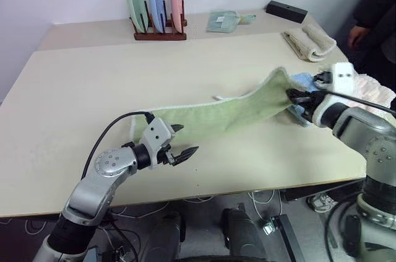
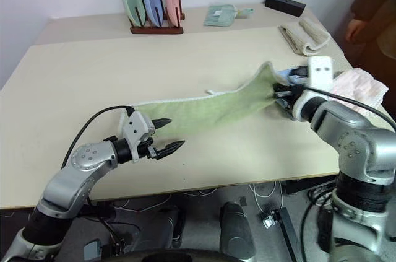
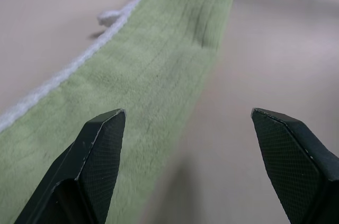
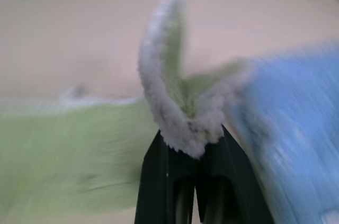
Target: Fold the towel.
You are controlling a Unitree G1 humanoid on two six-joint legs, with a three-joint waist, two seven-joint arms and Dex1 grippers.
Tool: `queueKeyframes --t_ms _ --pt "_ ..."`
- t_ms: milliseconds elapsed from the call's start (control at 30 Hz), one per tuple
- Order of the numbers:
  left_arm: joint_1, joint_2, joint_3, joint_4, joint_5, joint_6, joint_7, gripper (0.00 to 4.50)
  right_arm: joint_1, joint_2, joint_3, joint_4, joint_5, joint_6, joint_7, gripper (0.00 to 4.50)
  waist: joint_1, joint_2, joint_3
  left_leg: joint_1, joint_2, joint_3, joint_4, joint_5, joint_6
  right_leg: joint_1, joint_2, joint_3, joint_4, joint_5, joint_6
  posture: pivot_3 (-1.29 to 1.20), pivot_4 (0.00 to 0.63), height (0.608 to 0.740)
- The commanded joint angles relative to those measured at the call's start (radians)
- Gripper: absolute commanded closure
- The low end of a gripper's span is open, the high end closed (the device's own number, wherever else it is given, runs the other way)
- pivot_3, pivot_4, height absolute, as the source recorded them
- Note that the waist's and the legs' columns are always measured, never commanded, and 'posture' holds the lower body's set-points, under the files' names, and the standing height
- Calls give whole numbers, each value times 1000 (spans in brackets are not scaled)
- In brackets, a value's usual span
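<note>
Towel [image 1: 229, 113] lies stretched in a long band across the table [image 1: 74, 88], its far end lifted. Right gripper [image 1: 296, 96] is clamped on that raised end, beside a blue cloth [image 1: 301, 80]. Left gripper [image 1: 184, 140] hovers at the towel's near end, fingers [image 3: 98, 144] spread apart.

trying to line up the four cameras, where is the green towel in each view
Left eye: towel stretches from centre toward the right, one end raised at the right gripper.
Right eye: same band, centre to right.
Left wrist: beyond the left gripper, running away.
Right wrist: its edge pinched between the fingers.
Shared landmark: blue cloth beside the raised end.
</note>
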Motion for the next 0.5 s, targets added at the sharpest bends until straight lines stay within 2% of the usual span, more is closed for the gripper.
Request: queueKeyframes --t_ms 33,100,200,367,467,500 --pt "-8 -9 19 -13 4 -18 9 593 -26 -39 205 -88 -65 -124 148 4436 5 -1 0 0 0 0 0 0 0 0 0 0 0 0 0 0 150 737" --pt "1 -17 18 -28 4 -12 21 593 -52 -7 373 -67 -157 -179 163 4436 9 -1 0 -1 0 -1 0 0 0 0 0 0 -1 0 0 0 150 737" --pt "14 -24 14 -47 7 -4 37 593 -84 35 519 -3 -275 -230 155 4436 13 -2 0 -2 -1 -2 2 0 0 1 -1 0 -3 0 0 0 150 737" --pt "48 -38 34 -94 -9 30 74 593 -97 93 628 66 -385 -287 173 4436 13 -2 0 -3 -1 -3 2 0 0 0 -3 0 -4 0 0 0 150 737" --pt "52 -37 36 -105 -8 41 79 593 -94 134 601 88 -383 -275 178 4436 13 -2 0 -2 -1 -4 1 0 0 0 -3 0 -4 0 0 0 150 737" --pt "53 -36 37 -107 -7 44 79 593 -90 140 591 89 -377 -269 188 4194 13 -2 0 -2 -1 -4 1 0 0 0 -2 0 -4 0 0 0 150 737"
